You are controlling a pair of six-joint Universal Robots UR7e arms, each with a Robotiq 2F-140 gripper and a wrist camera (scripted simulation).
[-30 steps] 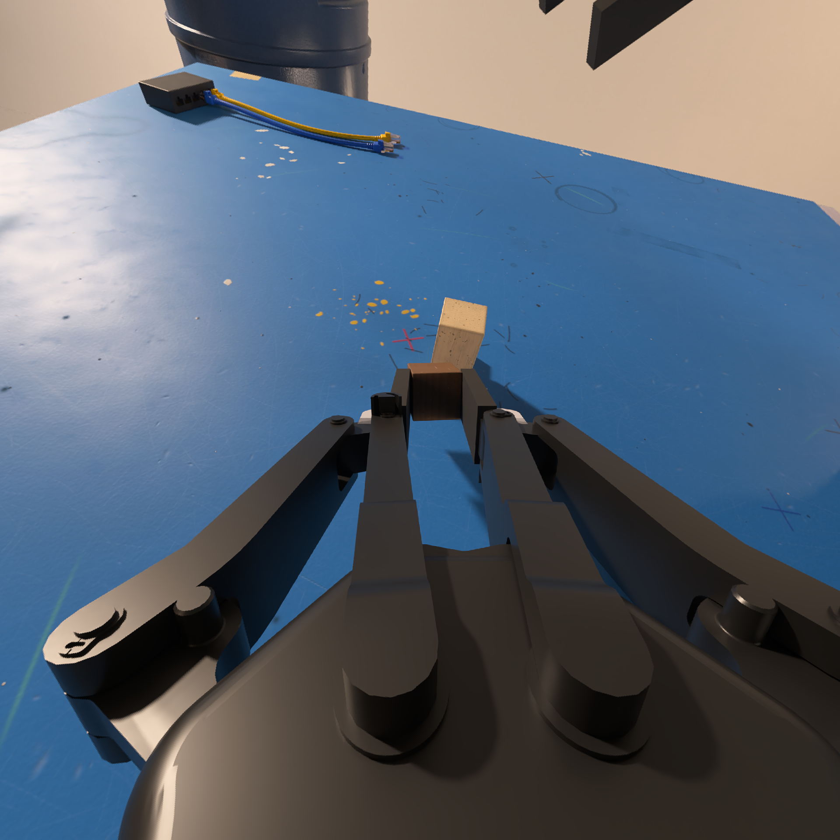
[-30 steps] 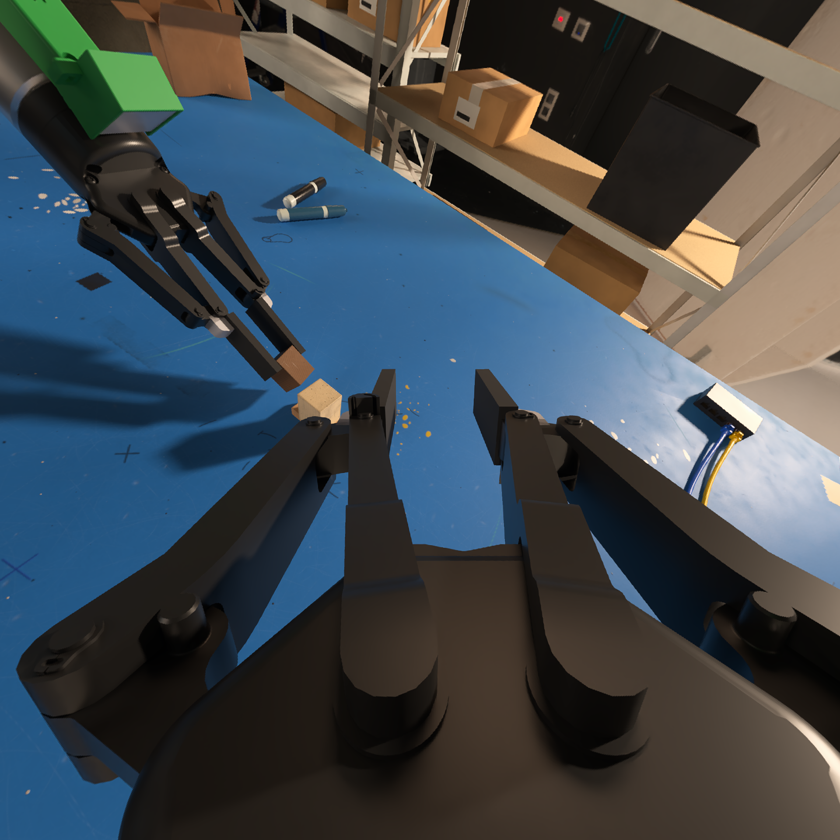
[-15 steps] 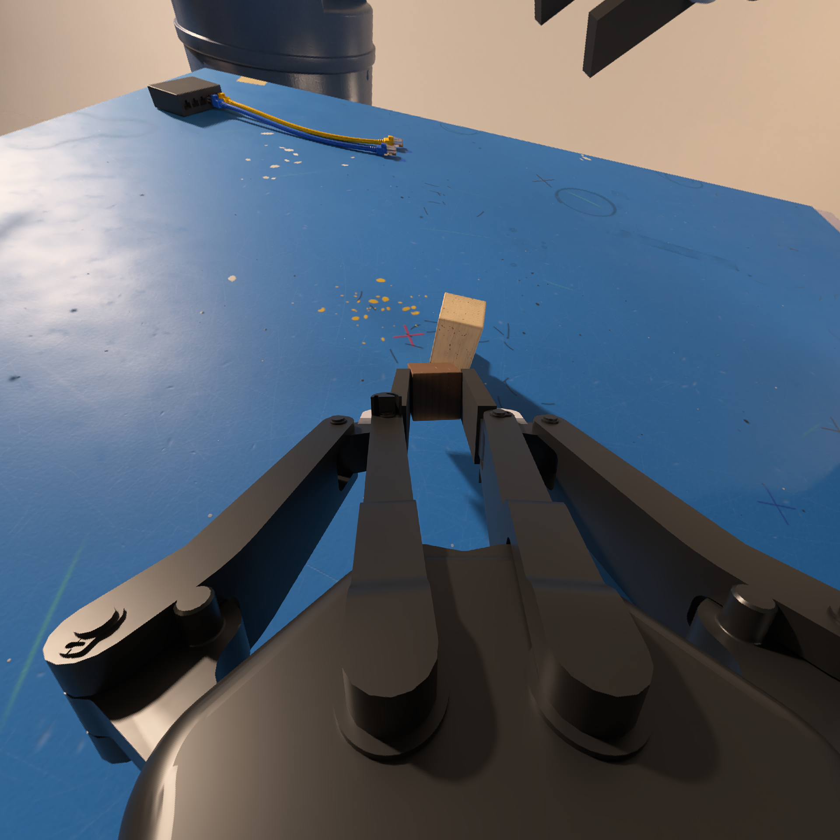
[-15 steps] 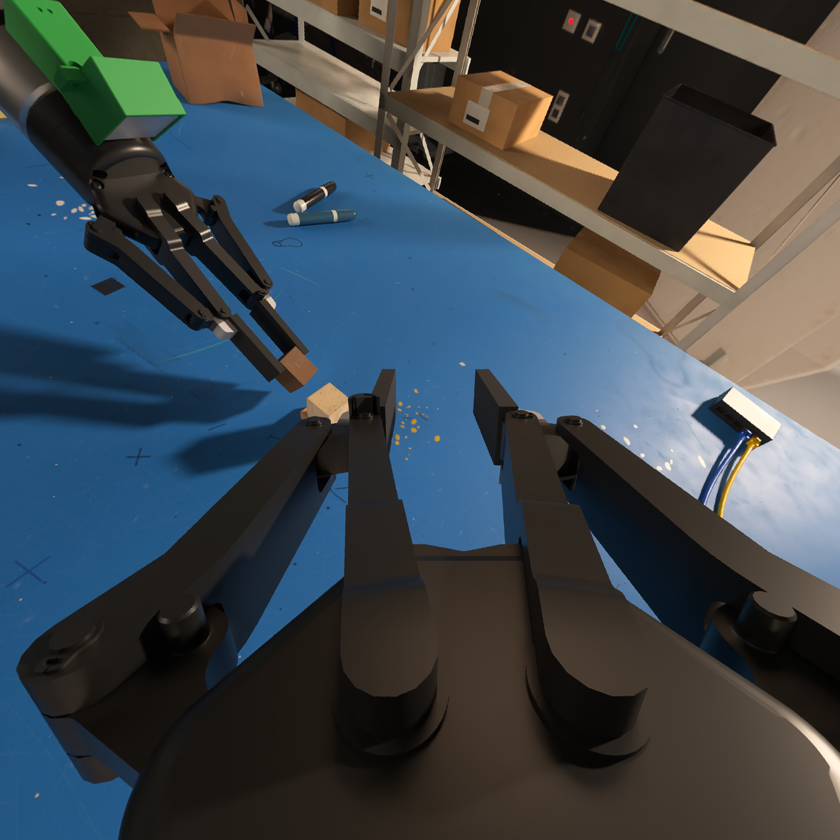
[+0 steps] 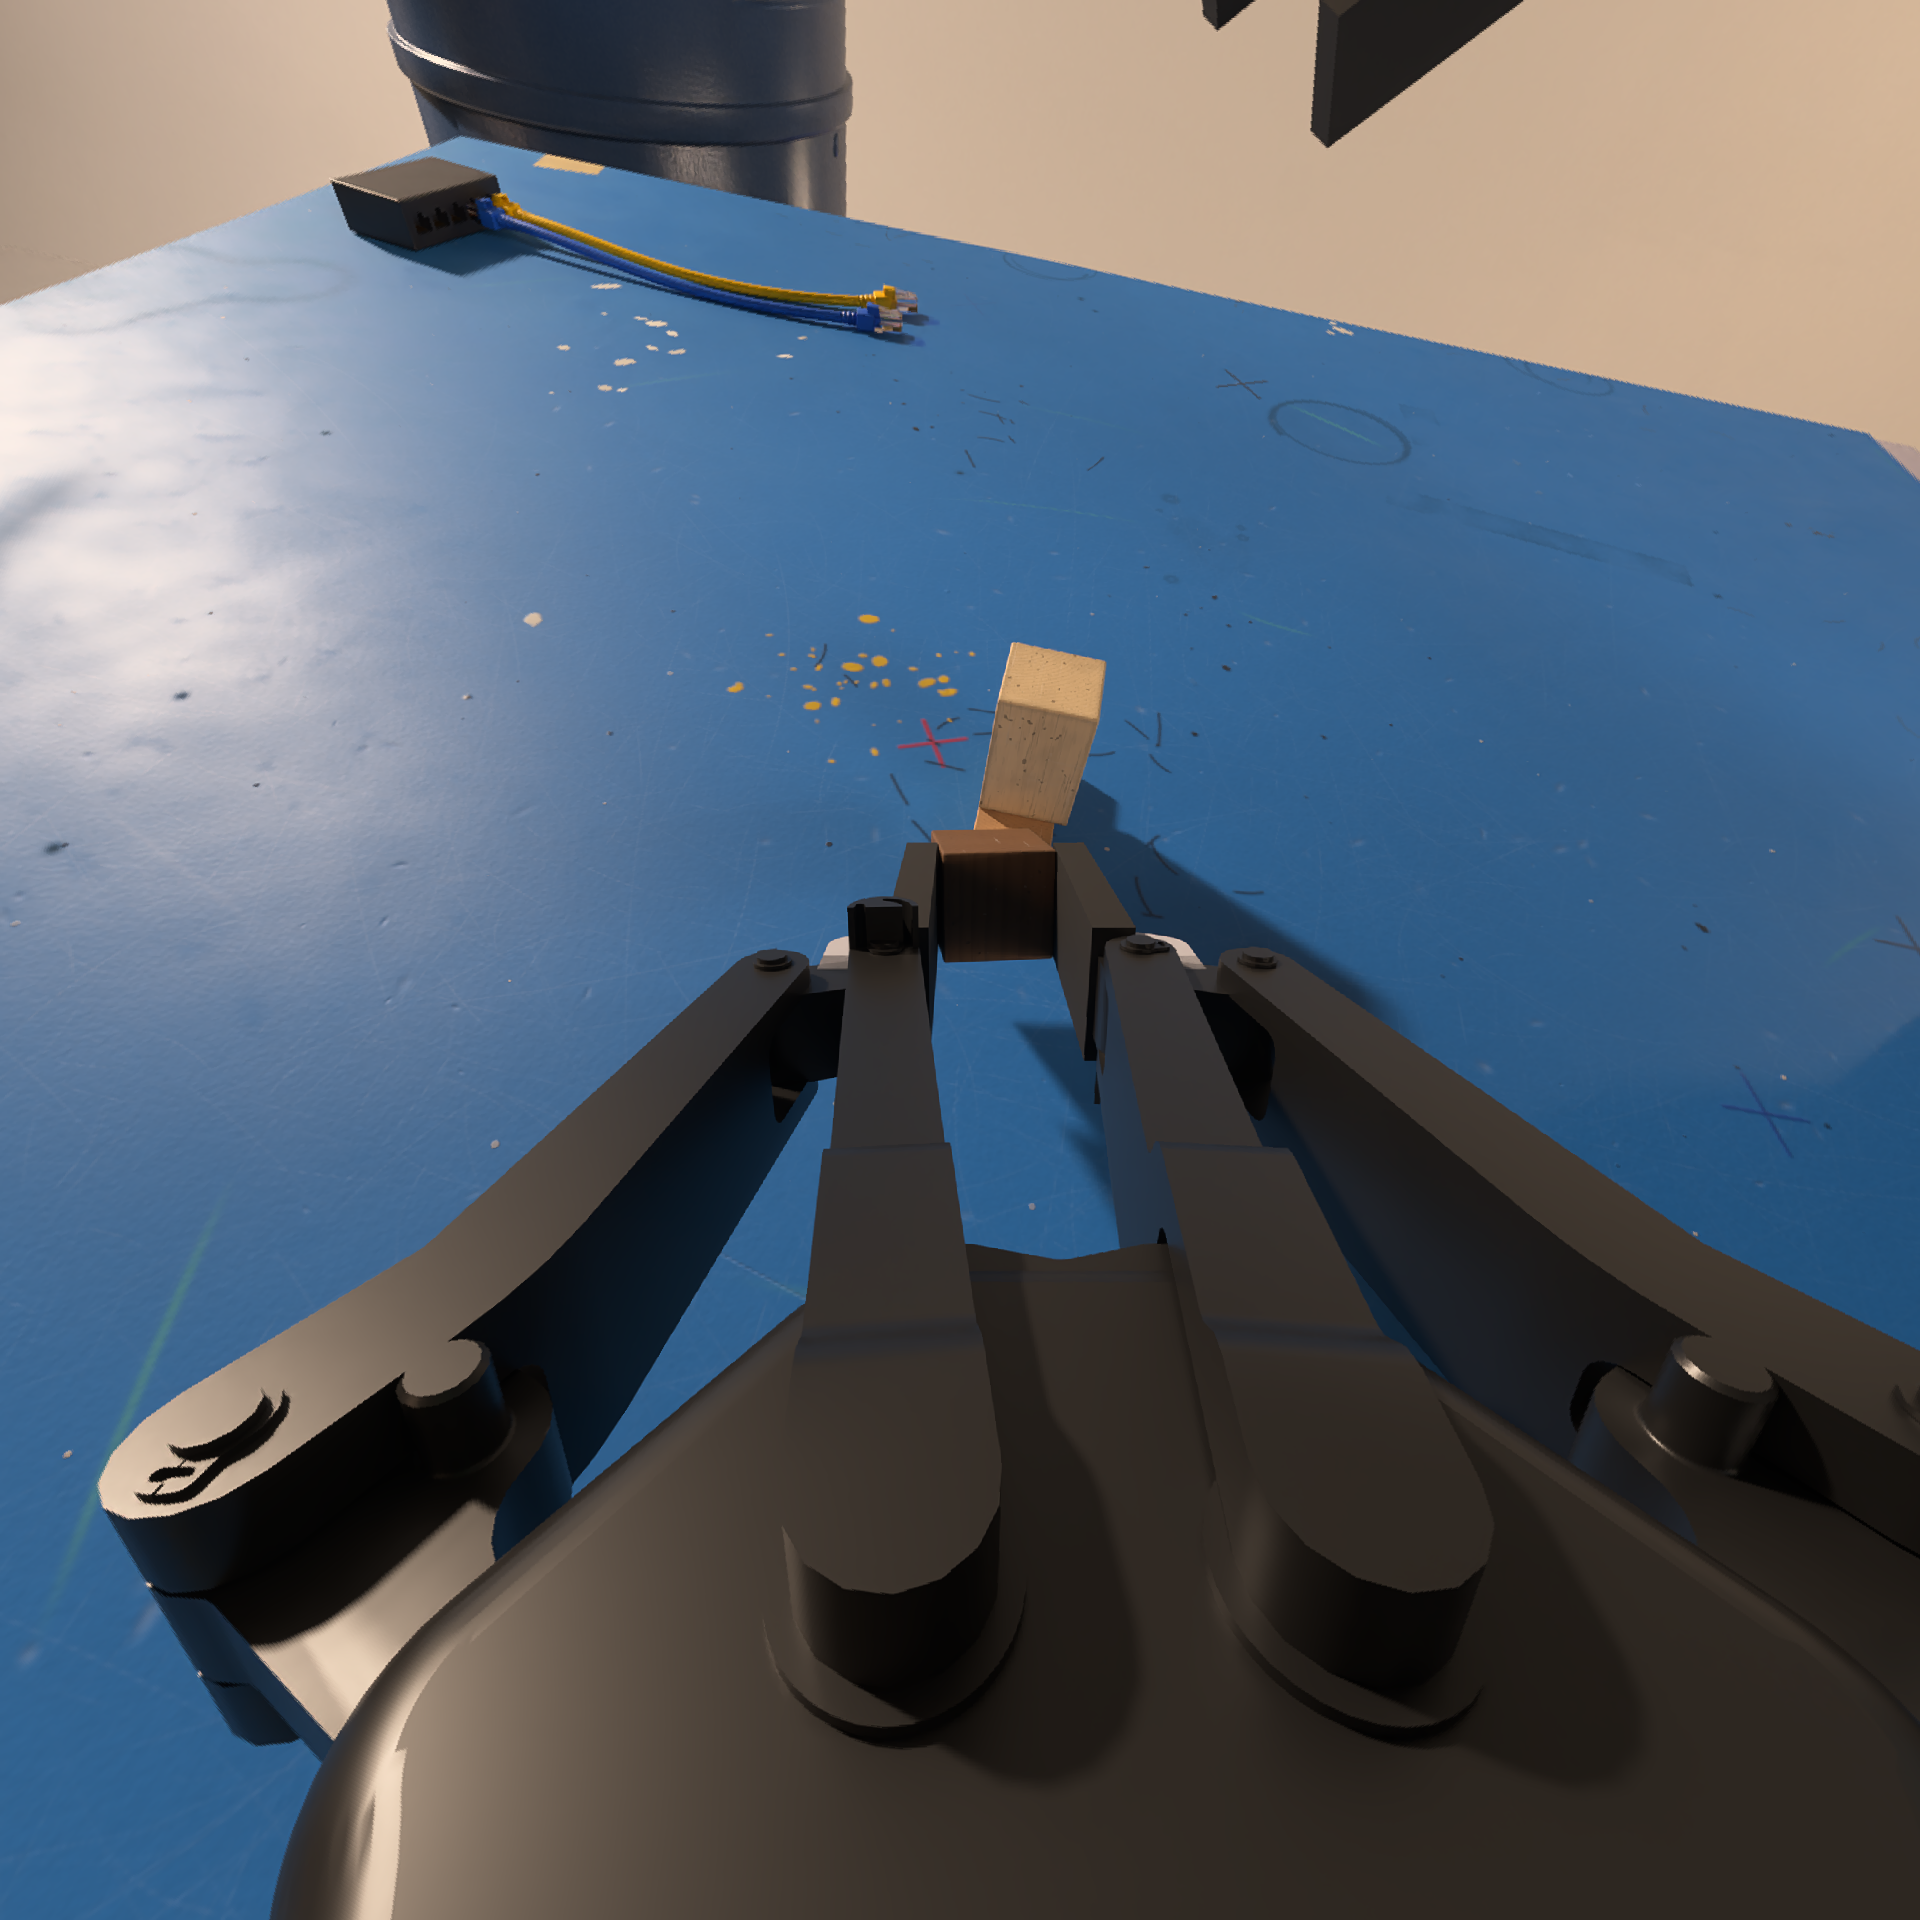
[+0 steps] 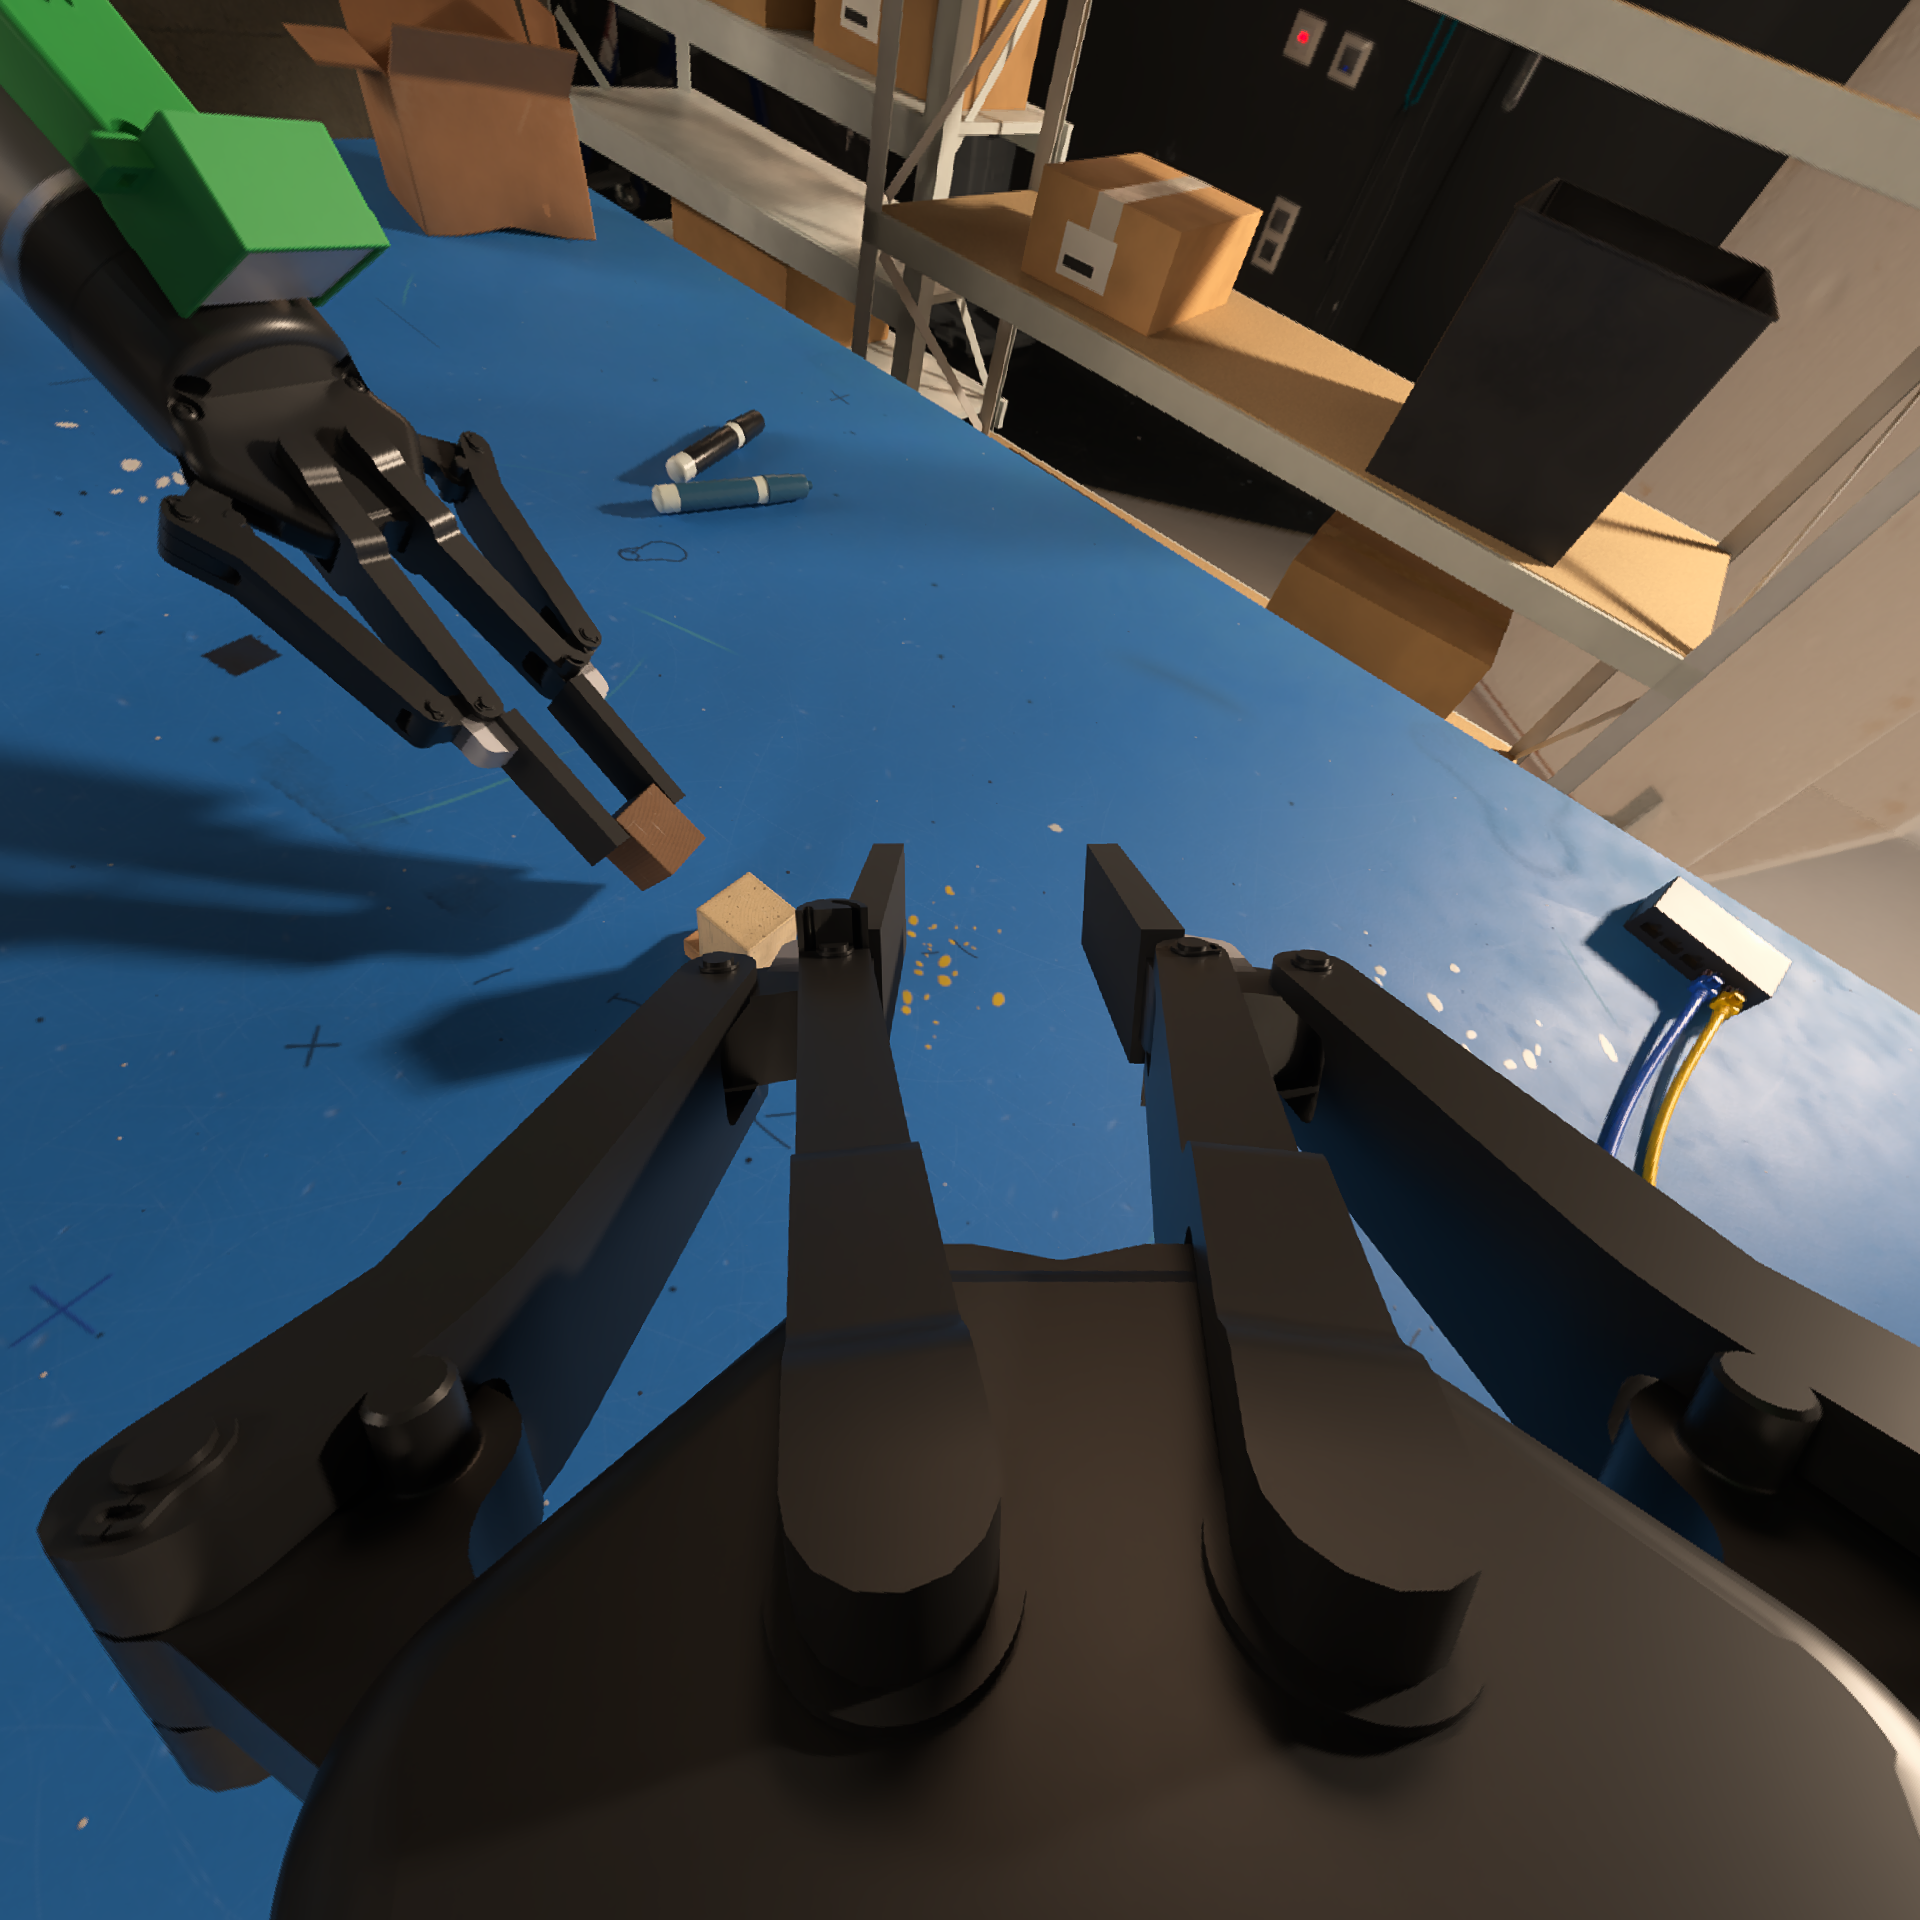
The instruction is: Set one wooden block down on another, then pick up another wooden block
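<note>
My left gripper (image 5: 995, 883) is shut on a dark brown wooden block (image 5: 995, 899) and holds it just above the blue table (image 5: 416, 831). Right behind it a light wooden block (image 5: 1042, 732) stands slightly tilted on a tan block (image 5: 1013, 824), of which only a corner shows. In the right wrist view the left gripper (image 6: 639, 831) holds the brown block (image 6: 655, 847) up and left of the light block (image 6: 743, 914). My right gripper (image 6: 992, 894) is open and empty, above the table beside the light block, which its left finger partly hides.
A black hub with blue and yellow cables (image 5: 416, 197) lies at the far table corner by a dark blue drum (image 5: 623, 94). Two markers (image 6: 727, 488) lie beyond the left gripper. A cardboard box (image 6: 478, 125) and shelves (image 6: 1247, 343) stand past the table edge.
Both views have shifted only slightly. The left gripper still holds the brown block close to the light block, and a corner of the tan block below now shows. The right gripper stays open.
</note>
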